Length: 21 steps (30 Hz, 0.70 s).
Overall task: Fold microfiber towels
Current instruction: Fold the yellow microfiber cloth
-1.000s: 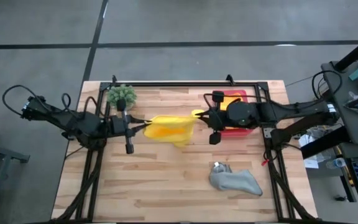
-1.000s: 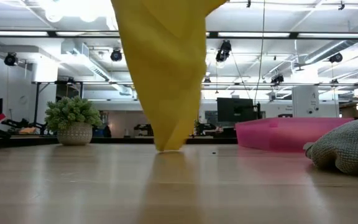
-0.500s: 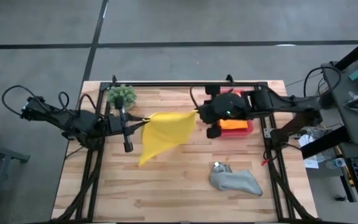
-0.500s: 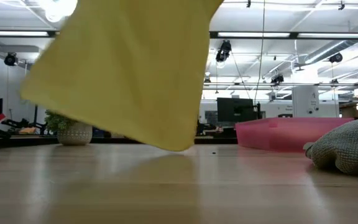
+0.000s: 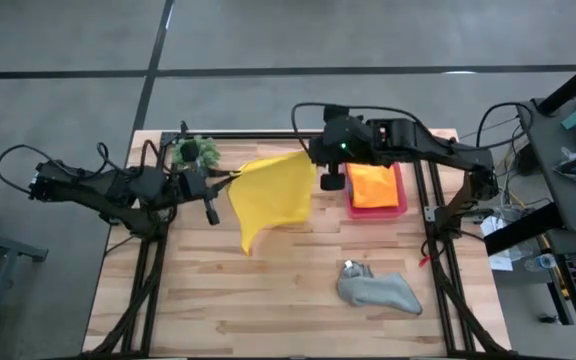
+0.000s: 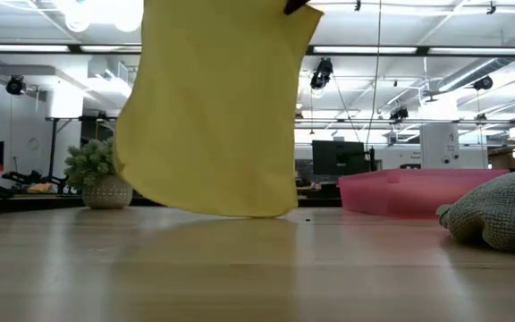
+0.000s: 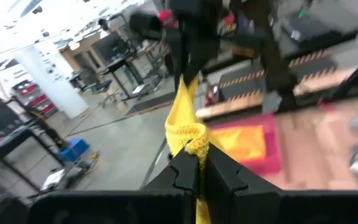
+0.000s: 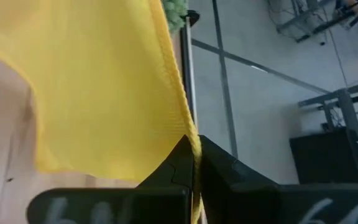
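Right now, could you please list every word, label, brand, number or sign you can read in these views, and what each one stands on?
None: no text can be read in any view.
The yellow towel, orange towel, grey towel and pink tray carry no visible print.
The screens and equipment in the room behind the table, seen in the low view, are too small and blurred to read.

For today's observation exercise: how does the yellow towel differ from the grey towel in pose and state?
The yellow towel hangs spread out above the table, while the grey towel lies crumpled on the wood. The yellow one is pinched at two corners, by the left claw and the right claw; nothing touches the grey one. Both are small soft cloths, and neither is folded yet.
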Tool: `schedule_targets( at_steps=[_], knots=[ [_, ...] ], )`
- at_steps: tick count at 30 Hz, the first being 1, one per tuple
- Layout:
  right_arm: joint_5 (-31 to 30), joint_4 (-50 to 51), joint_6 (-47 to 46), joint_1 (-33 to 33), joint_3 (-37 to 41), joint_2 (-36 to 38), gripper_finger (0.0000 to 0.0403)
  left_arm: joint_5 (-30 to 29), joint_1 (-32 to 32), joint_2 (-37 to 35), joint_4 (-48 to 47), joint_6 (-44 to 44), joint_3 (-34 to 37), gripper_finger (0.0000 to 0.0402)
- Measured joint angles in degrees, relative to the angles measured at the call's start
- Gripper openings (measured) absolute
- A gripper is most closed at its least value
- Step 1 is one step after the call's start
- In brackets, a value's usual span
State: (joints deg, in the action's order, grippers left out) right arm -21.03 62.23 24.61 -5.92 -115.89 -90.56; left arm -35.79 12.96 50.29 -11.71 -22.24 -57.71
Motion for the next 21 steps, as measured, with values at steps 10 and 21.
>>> schedule_targets(
  at_steps=[10,21],
  knots=[
    [4.9,4.7,-4.4,0.9,-1.0,0.5,0.0008,11.1,-0.3,-0.5,-5.7,4.1,0.0,0.0],
    [19.6,7.7,-14.1,10.1,8.7,0.6,0.0008,19.8,7.1,6.5,-5.2,16.4,4.4,0.0]
  ],
)
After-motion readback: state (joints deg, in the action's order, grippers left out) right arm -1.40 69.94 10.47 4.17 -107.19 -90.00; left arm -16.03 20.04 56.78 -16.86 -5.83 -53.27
